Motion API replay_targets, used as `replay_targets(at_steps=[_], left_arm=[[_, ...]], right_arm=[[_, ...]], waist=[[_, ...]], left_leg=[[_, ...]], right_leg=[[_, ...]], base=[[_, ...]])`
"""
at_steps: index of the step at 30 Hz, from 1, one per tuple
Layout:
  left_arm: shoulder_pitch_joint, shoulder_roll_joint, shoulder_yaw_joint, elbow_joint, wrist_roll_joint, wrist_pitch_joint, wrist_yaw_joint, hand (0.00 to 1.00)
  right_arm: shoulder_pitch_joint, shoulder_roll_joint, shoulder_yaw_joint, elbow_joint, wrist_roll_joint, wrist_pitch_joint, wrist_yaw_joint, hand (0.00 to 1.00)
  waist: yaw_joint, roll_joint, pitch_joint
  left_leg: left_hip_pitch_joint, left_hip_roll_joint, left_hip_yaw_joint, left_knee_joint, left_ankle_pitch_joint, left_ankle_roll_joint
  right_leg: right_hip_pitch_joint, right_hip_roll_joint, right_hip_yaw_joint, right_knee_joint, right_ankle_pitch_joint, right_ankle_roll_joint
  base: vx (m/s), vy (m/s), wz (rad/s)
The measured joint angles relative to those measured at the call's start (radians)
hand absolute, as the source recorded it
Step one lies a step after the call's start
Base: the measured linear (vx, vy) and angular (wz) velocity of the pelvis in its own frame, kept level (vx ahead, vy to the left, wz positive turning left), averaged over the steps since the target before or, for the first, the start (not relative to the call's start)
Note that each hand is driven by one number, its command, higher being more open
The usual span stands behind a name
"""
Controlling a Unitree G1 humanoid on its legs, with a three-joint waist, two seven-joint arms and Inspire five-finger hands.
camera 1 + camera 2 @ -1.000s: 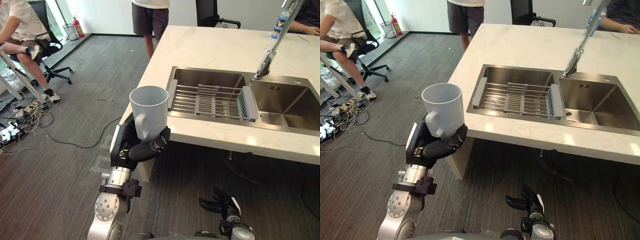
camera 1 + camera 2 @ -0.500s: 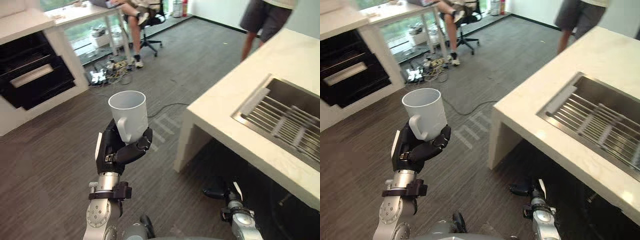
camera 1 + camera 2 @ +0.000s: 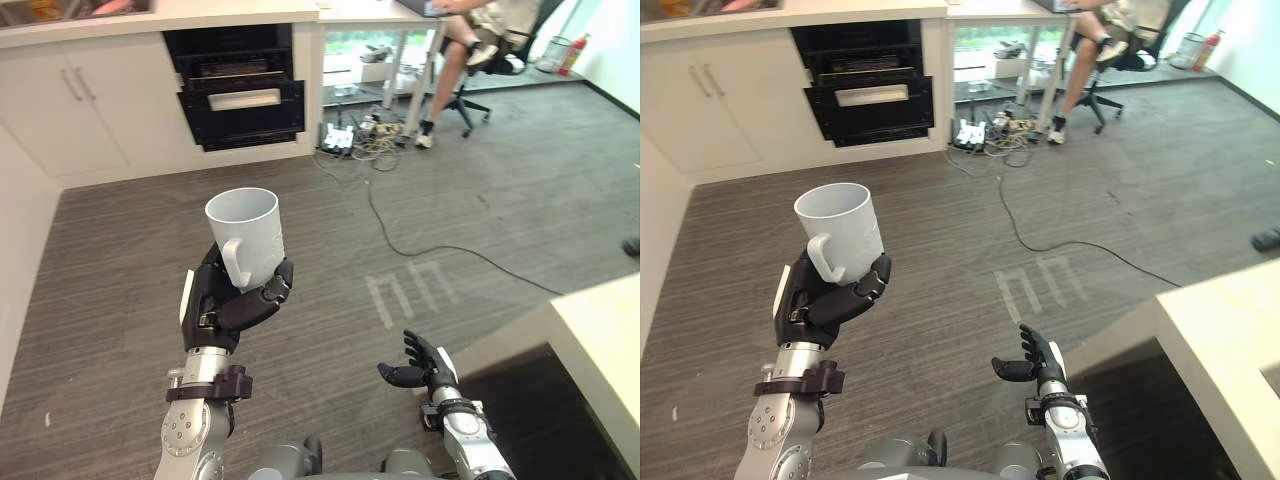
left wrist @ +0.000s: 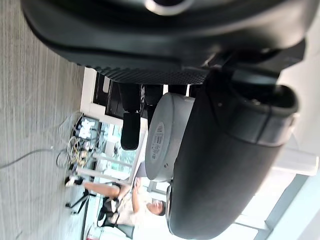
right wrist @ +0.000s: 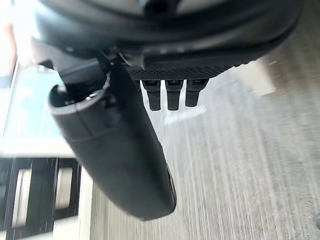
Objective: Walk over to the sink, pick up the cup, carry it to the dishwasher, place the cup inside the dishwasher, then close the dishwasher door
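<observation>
The cup [image 3: 245, 233] is held upright, mouth up, high above the floor [image 3: 100, 300], with its handle turned towards the robot. It is gripped low on its body by the left hand [image 3: 228, 303], whose fingers and thumb are curled round it. In the left wrist view the pale cup is seen pressed against the dark thumb. The right hand [image 3: 418, 364] is carried low and to the right, fingers loosely spread, nothing in it; straight fingers [image 5: 172, 95] are confirmed in the right wrist view. Well apart from the cup, across the grey plank floor, a black dishwasher [image 3: 240, 98] is set into white cabinets [image 3: 70, 100]. Near it a tangle of cables [image 3: 368, 138] is spread on the floor, and a seated person [image 3: 470, 25] is glimpsed beyond. Pale tape marks [image 3: 410, 295] are laid on the floor, and a corner of the white surface [image 3: 600, 335] is caught at the lower right.
</observation>
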Motion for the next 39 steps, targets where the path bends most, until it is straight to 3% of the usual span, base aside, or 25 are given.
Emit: replay_targets(at_steps=[1,2,3,5,6,12,15,17,19,23,26,27,28,30,31,32,33,36,37,38,39], left_arm=[[0.002,0.001,0.001,0.002,0.000,-0.002,0.000,0.30],[0.006,-0.002,0.000,0.011,-0.001,-0.004,-0.001,0.30],[0.014,-0.007,0.001,0.018,-0.002,-0.004,-0.001,0.30],[0.028,-0.017,0.007,0.018,-0.008,-0.004,-0.001,0.30],[0.047,-0.009,0.020,0.022,-0.017,-0.003,-0.030,0.30],[0.048,-0.017,0.025,0.026,-0.018,-0.003,-0.025,0.30],[0.047,-0.019,0.018,0.067,-0.018,-0.003,-0.025,0.30],[0.037,-0.023,0.013,0.098,-0.017,-0.003,-0.025,0.30],[0.001,-0.034,-0.007,0.144,-0.016,0.004,-0.023,0.30],[-0.043,-0.063,-0.009,0.172,-0.015,0.026,-0.011,0.30],[-0.043,-0.067,0.013,0.145,-0.016,0.025,0.001,0.30],[-0.039,-0.073,0.030,0.132,-0.016,0.025,0.006,0.30],[-0.036,-0.077,0.039,0.124,-0.017,0.025,0.007,0.30],[-0.032,-0.084,0.061,0.115,-0.020,0.018,0.011,0.30],[-0.031,-0.086,0.062,0.115,-0.023,0.018,0.013,0.30],[-0.024,-0.087,0.061,0.115,-0.028,0.018,0.017,0.30],[-0.019,-0.088,0.061,0.115,-0.029,0.017,0.017,0.30],[0.014,-0.081,0.049,0.115,-0.038,0.017,0.021,0.30],[0.018,-0.077,0.029,0.115,-0.041,0.017,0.021,0.30],[0.018,-0.076,0.018,0.115,-0.045,0.017,0.021,0.30],[0.018,-0.072,-0.005,0.115,-0.048,0.017,0.020,0.30]], right_arm=[[0.000,-0.004,0.008,-0.010,-0.002,0.000,0.000,0.90],[0.000,-0.014,0.020,-0.023,-0.014,-0.001,0.002,0.90],[-0.001,-0.022,0.030,-0.024,-0.034,-0.001,0.004,0.90],[-0.010,-0.025,0.040,-0.026,-0.052,-0.002,0.013,0.90],[0.066,-0.051,0.040,-0.031,-0.081,-0.001,0.005,0.90],[0.077,-0.049,0.040,-0.040,-0.080,-0.001,0.007,0.90],[0.140,-0.049,0.039,-0.049,-0.075,0.000,0.004,0.90],[0.155,-0.048,0.035,-0.049,-0.063,0.003,-0.002,0.90],[0.154,-0.045,0.020,-0.049,-0.049,0.011,-0.009,0.90],[0.095,-0.032,-0.013,-0.053,0.009,0.015,-0.039,0.90],[0.018,-0.030,-0.024,-0.061,0.021,0.014,-0.063,0.90],[-0.008,-0.027,-0.040,-0.061,0.021,0.014,-0.065,0.90],[-0.020,-0.027,-0.050,-0.061,0.022,0.013,-0.067,0.90],[-0.041,-0.042,-0.064,-0.061,0.022,0.013,-0.088,0.90],[-0.042,-0.043,-0.072,-0.060,0.022,0.013,-0.092,0.90],[-0.043,-0.040,-0.081,-0.060,0.022,0.014,-0.104,0.90],[-0.045,-0.038,-0.081,-0.060,0.022,0.014,-0.107,0.90],[-0.059,-0.017,-0.082,-0.060,0.022,0.014,-0.109,0.90],[-0.055,-0.013,-0.082,-0.060,0.022,0.014,-0.110,0.90],[-0.055,-0.013,-0.083,-0.058,0.022,0.014,-0.110,0.90],[-0.055,-0.011,-0.082,-0.057,0.021,0.016,-0.109,0.90]], waist=[[0.003,-0.006,-0.004],[0.013,-0.011,-0.012],[0.025,-0.007,-0.017],[0.043,-0.007,-0.018],[0.039,-0.042,-0.072],[0.037,-0.040,-0.077],[-0.012,-0.039,-0.136],[-0.024,-0.037,-0.137],[-0.039,-0.032,-0.135],[-0.037,-0.009,-0.110],[-0.015,-0.001,-0.075],[-0.005,0.000,-0.050],[0.001,0.004,-0.036],[0.020,0.022,-0.009],[0.021,0.029,-0.005],[0.024,0.032,-0.003],[0.031,0.029,0.000],[0.038,0.023,0.003],[0.034,0.021,0.004],[0.030,0.022,0.004],[0.019,0.020,0.005]], left_leg=[[0.000,0.001,0.000,-0.001,-0.005,-0.008],[0.000,0.008,-0.005,0.001,-0.013,-0.018],[-0.001,0.025,-0.009,0.006,-0.023,-0.034],[-0.001,0.062,-0.011,0.016,-0.038,-0.061],[0.032,0.094,-0.027,-0.056,-0.017,-0.072],[0.056,0.102,0.011,-0.081,-0.016,-0.072],[0.074,0.095,0.019,-0.161,0.004,-0.080],[0.100,0.096,0.022,-0.187,0.024,-0.090],[0.097,0.098,0.036,-0.183,0.033,-0.104],[0.085,0.096,0.037,-0.164,0.044,-0.123],[0.053,0.081,-0.009,-0.154,0.046,-0.122],[0.027,0.079,-0.013,-0.134,0.041,-0.137],[0.012,0.094,0.024,-0.116,0.012,-0.127],[-0.057,0.251,0.321,0.017,-0.033,-0.122],[-0.063,0.288,0.381,0.039,-0.030,-0.119],[-0.063,0.318,0.450,0.057,-0.017,-0.117],[-0.063,0.309,0.451,0.058,-0.017,-0.117],[-0.076,0.264,0.431,0.125,-0.108,-0.093],[-0.074,0.243,0.423,0.158,-0.154,-0.078],[-0.073,0.232,0.419,0.171,-0.171,-0.067],[-0.060,0.203,0.410,0.180,-0.196,-0.047]], right_leg=[[0.004,0.008,0.001,-0.034,0.032,-0.004],[0.015,0.022,0.009,-0.078,0.097,0.019],[0.037,0.042,0.008,-0.116,0.111,0.025],[0.066,0.083,0.006,-0.180,0.139,0.011],[0.109,0.133,0.001,-0.252,0.166,-0.027],[0.107,0.137,0.033,-0.264,0.171,-0.024],[0.115,0.124,0.014,-0.306,0.177,-0.025],[0.133,0.123,-0.001,-0.320,0.178,-0.026],[0.146,0.119,-0.055,-0.329,0.179,-0.026],[0.182,0.114,-0.164,-0.320,0.176,-0.026],[0.185,0.101,-0.251,-0.291,0.136,-0.029],[0.185,0.092,-0.292,-0.272,0.125,-0.029],[0.185,0.089,-0.314,-0.265,0.123,-0.030],[0.185,0.088,-0.405,-0.246,0.106,-0.023],[0.185,0.086,-0.426,-0.232,0.096,-0.016],[0.181,0.063,-0.456,-0.195,0.074,0.001],[0.174,0.048,-0.460,-0.178,0.063,0.010],[0.169,-0.031,-0.476,-0.082,0.010,0.055],[0.142,-0.083,-0.472,0.038,-0.028,0.065],[0.121,-0.115,-0.464,0.111,-0.042,0.054],[0.052,-0.185,-0.426,0.303,-0.047,-0.008]], base=[[0.16,-0.132,0.48],[0.16,-0.173,0.22],[0.17,-0.187,-0.01],[0.10,-0.124,-0.15],[0.03,-0.046,-0.03],[0.00,-0.001,-0.16],[0.06,-0.012,-0.01],[0.12,-0.027,0.05],[0.09,-0.039,0.36],[-0.02,-0.032,0.59],[-0.08,-0.001,0.90],[-0.12,0.005,1.10],[-0.15,0.022,1.08],[-0.13,0.054,1.13],[-0.05,0.092,1.10],[0.02,0.156,0.70],[0.07,0.303,0.55],[0.13,0.328,0.26],[0.18,0.308,0.28],[0.20,0.303,0.33],[0.18,0.237,0.30]])
